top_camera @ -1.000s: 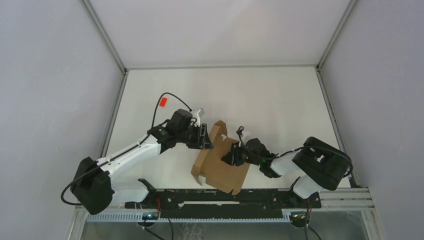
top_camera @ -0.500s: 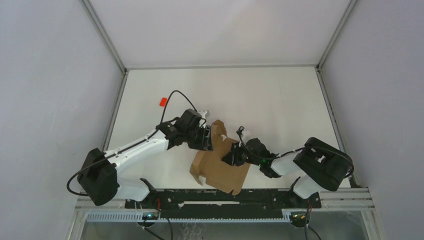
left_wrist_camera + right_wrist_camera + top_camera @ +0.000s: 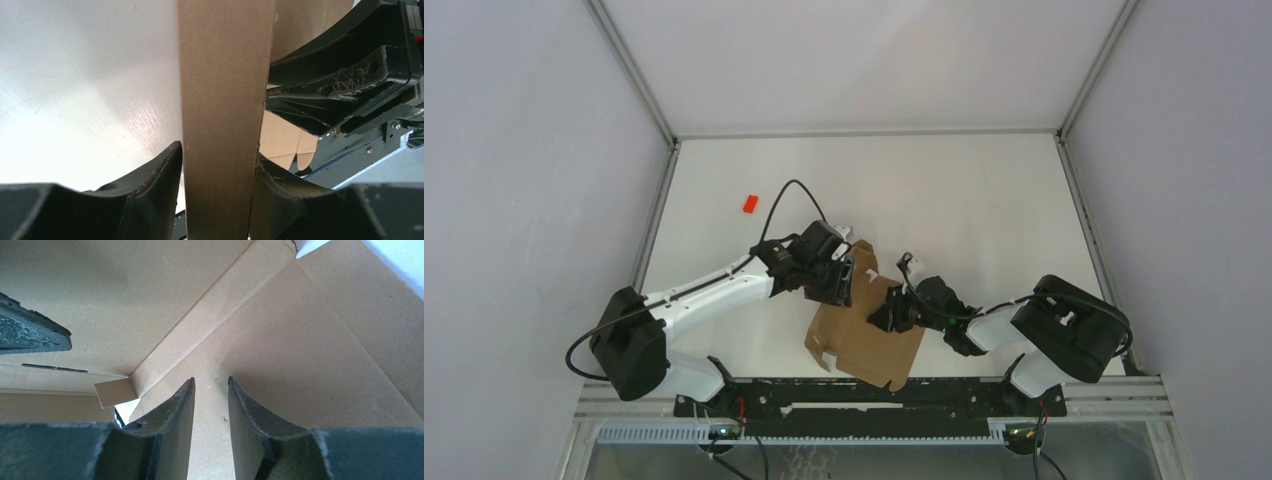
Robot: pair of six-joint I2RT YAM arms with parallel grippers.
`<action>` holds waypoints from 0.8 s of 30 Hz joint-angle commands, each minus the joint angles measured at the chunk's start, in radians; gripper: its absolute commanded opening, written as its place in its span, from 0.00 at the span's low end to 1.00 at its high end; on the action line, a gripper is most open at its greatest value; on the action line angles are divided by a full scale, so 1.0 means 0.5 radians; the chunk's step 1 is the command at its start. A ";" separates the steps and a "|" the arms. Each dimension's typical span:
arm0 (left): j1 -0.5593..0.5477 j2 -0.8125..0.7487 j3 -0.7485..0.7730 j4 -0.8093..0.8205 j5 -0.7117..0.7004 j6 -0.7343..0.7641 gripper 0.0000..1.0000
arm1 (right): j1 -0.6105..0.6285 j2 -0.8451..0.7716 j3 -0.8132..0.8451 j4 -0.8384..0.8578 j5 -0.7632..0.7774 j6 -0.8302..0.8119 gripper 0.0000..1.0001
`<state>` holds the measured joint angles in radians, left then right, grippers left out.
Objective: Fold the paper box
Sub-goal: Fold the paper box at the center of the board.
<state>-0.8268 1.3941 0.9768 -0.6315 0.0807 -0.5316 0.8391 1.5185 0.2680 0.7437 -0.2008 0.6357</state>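
The paper box (image 3: 864, 338) is a brown die-cut cardboard sheet lying near the front middle of the table, partly folded. My left gripper (image 3: 848, 277) is at its upper left flap. In the left wrist view (image 3: 219, 152) the jaws are part open around an upright cardboard strip (image 3: 225, 75) that fills the gap between them. My right gripper (image 3: 881, 314) rests low on the sheet's middle from the right. In the right wrist view (image 3: 211, 381) its jaws are part shut, with nothing between them, tips against an inner panel (image 3: 310, 340) beside a crease.
A tiny red block (image 3: 750, 203) lies on the white table at the back left. A black rail (image 3: 904, 395) runs along the near edge below the box. Grey walls with metal posts enclose the table on three sides.
My left arm has swung to the right and its gripper has turned and dropped a little at the box's upper left flap. The right arm and the sheet have barely moved.
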 commanded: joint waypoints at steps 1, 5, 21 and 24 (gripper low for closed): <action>-0.023 -0.042 0.129 0.002 0.011 0.019 0.52 | -0.011 -0.022 -0.028 0.078 -0.016 -0.008 0.40; -0.026 -0.083 0.136 0.034 0.099 0.011 0.53 | -0.013 -0.018 -0.036 0.096 -0.019 -0.002 0.40; -0.204 0.152 0.286 -0.241 -0.401 0.013 0.45 | -0.058 -0.151 -0.070 0.036 -0.023 0.002 0.40; -0.264 0.229 0.378 -0.329 -0.504 0.008 0.44 | -0.056 -0.087 -0.063 0.082 -0.034 0.026 0.40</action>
<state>-0.9237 1.4784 1.0645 -0.7471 -0.0834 -0.5323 0.8173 1.4567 0.2337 0.7376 -0.2123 0.6365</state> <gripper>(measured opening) 0.450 0.402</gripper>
